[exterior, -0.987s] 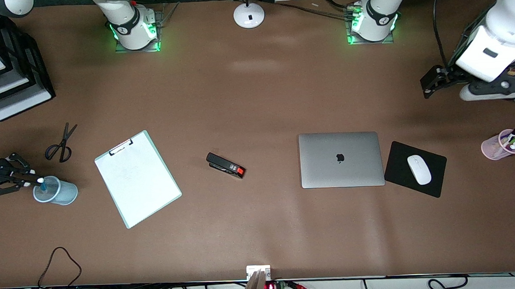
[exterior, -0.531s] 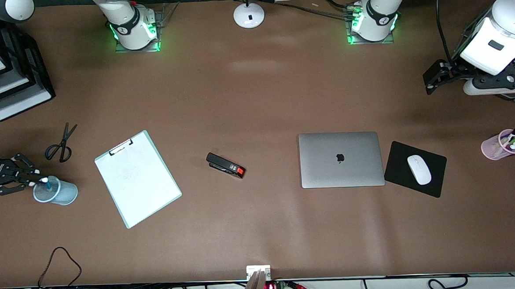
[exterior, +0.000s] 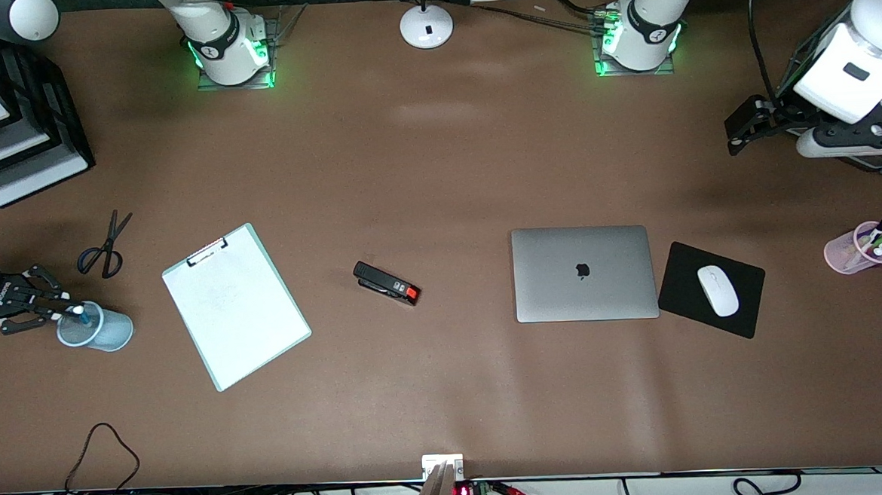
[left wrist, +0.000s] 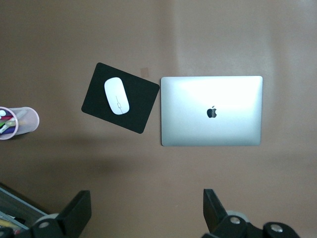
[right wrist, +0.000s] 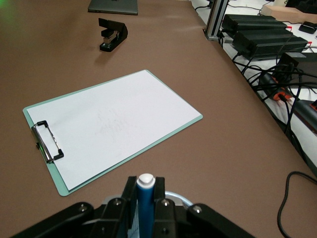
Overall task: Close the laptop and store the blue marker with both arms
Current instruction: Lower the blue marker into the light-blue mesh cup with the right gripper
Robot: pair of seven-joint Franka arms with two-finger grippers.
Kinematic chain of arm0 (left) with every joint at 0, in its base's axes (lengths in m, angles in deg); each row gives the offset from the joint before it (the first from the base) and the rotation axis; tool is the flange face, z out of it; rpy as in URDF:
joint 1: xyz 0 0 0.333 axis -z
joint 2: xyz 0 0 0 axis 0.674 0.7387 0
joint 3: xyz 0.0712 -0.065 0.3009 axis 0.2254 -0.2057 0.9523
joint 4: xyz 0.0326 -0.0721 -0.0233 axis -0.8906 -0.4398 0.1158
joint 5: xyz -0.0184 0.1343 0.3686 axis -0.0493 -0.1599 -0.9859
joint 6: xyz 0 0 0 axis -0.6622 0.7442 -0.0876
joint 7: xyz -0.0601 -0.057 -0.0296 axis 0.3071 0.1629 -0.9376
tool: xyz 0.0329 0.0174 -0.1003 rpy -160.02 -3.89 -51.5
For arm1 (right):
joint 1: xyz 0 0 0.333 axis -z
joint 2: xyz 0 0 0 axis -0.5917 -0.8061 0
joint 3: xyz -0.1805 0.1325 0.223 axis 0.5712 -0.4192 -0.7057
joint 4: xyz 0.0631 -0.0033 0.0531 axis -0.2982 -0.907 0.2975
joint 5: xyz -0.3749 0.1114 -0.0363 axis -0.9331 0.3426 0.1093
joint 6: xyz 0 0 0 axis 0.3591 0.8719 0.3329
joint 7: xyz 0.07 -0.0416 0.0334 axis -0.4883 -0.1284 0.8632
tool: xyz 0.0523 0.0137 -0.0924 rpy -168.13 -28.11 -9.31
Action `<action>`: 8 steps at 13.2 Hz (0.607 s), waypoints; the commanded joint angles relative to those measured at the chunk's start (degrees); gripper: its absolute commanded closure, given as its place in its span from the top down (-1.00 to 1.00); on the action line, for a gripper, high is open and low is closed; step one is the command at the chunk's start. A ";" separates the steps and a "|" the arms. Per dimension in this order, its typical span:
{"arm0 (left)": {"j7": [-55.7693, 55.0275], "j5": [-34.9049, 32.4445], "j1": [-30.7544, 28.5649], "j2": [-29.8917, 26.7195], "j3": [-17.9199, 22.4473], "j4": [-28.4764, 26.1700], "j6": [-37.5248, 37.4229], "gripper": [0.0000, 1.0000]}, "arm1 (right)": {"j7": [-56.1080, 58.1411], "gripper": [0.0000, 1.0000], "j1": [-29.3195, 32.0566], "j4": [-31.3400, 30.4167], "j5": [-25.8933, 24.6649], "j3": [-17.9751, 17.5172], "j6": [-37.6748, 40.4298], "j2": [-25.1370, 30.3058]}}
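Already we see the laptop (exterior: 584,273) lying shut on the tabletop (exterior: 437,165). Our right hand (exterior: 58,313) grasps the blue marker (right wrist: 145,206) over the cup (exterior: 98,330), not yet released; our left hand (left wrist: 146,213) waits, released, above the tabletop.

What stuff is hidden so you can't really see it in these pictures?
- Blue marker: right wrist view, lower part hidden by the right gripper fingers and the blue cup.
- Laptop: lid shut, screen and keyboard hidden.
- Pens in the pink cup: front view, too small to count.
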 commanded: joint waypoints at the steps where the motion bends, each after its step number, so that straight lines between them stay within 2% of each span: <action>1: 2.69 2.56 0.98 -2.26 2.40 -1.90 -0.68 1.00 | 0.56 -0.97 1.00 1.83 1.11 -0.68 -0.59 -1.65; 7: 2.51 2.56 0.81 -2.79 2.22 -1.99 -1.39 1.00 | -0.14 -0.97 1.00 1.83 1.99 -0.77 -1.47 -3.15; 8: 2.51 2.48 0.72 -2.87 2.22 -1.99 -1.39 1.00 | -0.49 -0.88 1.00 1.83 1.99 -0.68 -0.95 -2.97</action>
